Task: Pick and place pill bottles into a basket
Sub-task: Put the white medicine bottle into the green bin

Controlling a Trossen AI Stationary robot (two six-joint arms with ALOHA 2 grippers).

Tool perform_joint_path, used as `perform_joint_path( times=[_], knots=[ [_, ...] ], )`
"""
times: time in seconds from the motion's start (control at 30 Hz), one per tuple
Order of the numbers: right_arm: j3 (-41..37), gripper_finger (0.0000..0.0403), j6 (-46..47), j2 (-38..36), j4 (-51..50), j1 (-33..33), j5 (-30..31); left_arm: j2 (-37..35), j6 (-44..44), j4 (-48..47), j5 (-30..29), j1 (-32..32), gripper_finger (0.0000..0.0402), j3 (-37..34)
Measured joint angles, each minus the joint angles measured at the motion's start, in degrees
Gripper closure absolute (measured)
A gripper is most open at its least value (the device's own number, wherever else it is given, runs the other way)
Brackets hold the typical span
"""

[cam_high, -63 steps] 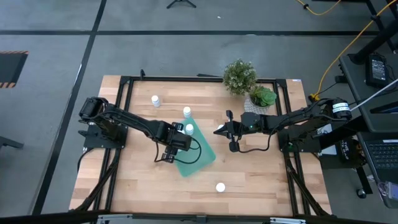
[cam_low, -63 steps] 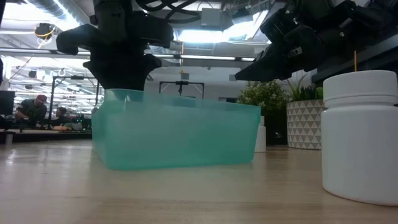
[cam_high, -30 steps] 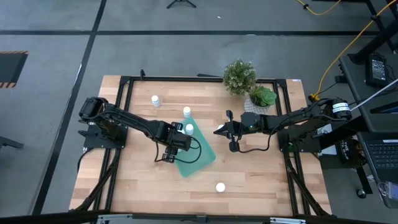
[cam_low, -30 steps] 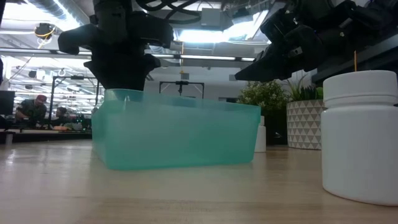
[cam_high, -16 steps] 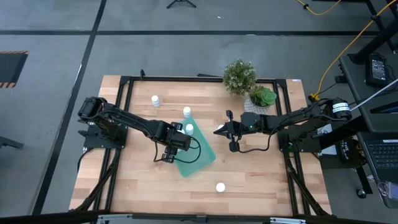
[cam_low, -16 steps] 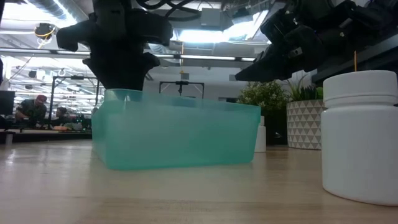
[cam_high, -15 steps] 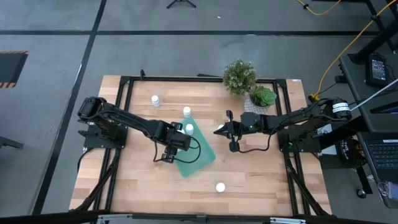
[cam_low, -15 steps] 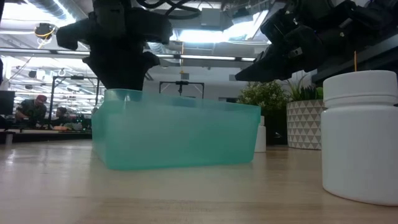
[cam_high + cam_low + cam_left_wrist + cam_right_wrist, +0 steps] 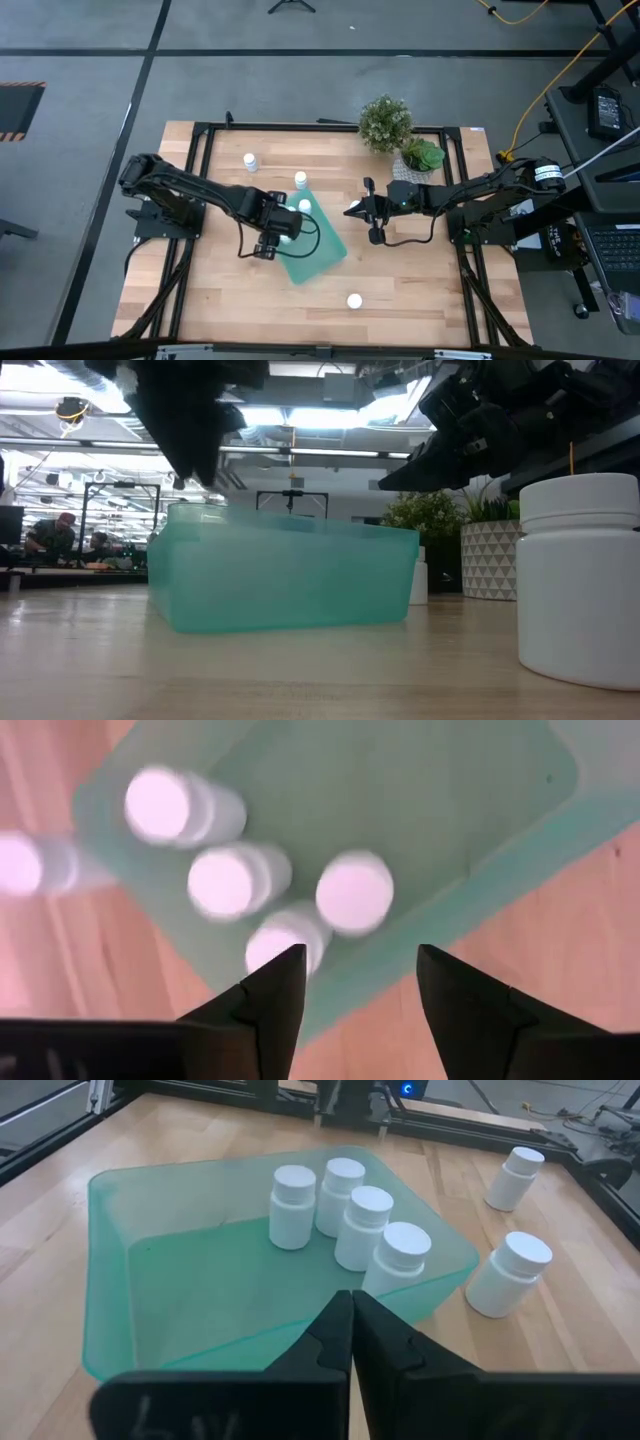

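- Since the earlier frames, my left arm is pulling back from the basket [image 9: 312,245]: in the high view it is sitting further toward its own base, and in the low view its dark bulk is lifting off the near rim of the teal wall [image 9: 285,580].
- My left end effector [image 9: 355,985] is hanging above the basket's edge with its fingers spread and nothing between them; I judge it is clearing out after a drop.
- Four pill bottles [image 9: 345,1210] are standing upright in one corner of the basket, packed close together, probably because each one is being set down from the same side.
- Four more bottles are waiting on the surface [image 9: 220,280]: one just beside the basket's far corner [image 9: 508,1273], one further off toward the far left edge [image 9: 249,160], one by my right gripper's tip, and one alone near the front edge [image 9: 354,300], which is looming large in the low view [image 9: 580,575].
- My right end effector [image 9: 350,1325] is idling with its fingers pressed together, hovering beside the basket on the plant side, holding nothing.
- Two potted plants [image 9: 385,122] are sitting at the far edge, out of the way.
- I am judging the task as about half done, with the bottle nearest the basket the easiest next reach.
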Motion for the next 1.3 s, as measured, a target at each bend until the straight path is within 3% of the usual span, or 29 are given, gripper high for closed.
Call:
perform_joint_path(
  times=[0.13, 0.3, 0.6, 0.83, 1.1, 1.3],
  knots=[
    [0.0, 0.0391, -0.1, 0.0, 0.0, 0.0, 0.0, -2.6, -3.1, -3.0, -0.3, 0.0, 0.0232, 0.6],
    [0.0, 0.0391, -0.1, 0.0, -0.1, 0.0, 0.0, -7.9, -5.3, -3.0, -1.5, -0.8, 0.0281, -1.8],
    [0.0, 0.0391, 0.0, 0.0, -1.3, 0.0, 0.0, -21.4, -14.9, 4.1, -13.5, -6.6, 0.0394, -12.7],
    [0.0, 0.0391, 2.9, 0.0, -1.4, 0.0, 0.0, -31.1, -11.9, 21.0, -22.3, -11.5, 0.04, -24.5],
    [0.5, 0.0391, 5.7, 0.0, -1.9, 0.0, 0.0, -38.2, -11.8, 30.0, -36.6, -13.3, 0.04, -34.3],
    [6.2, 0.0391, 1.3, -1.2, -11.2, -1.1, 0.1, -39.3, -9.4, 33.2, -41.0, -11.7, 0.04, -37.2]
  ],
)
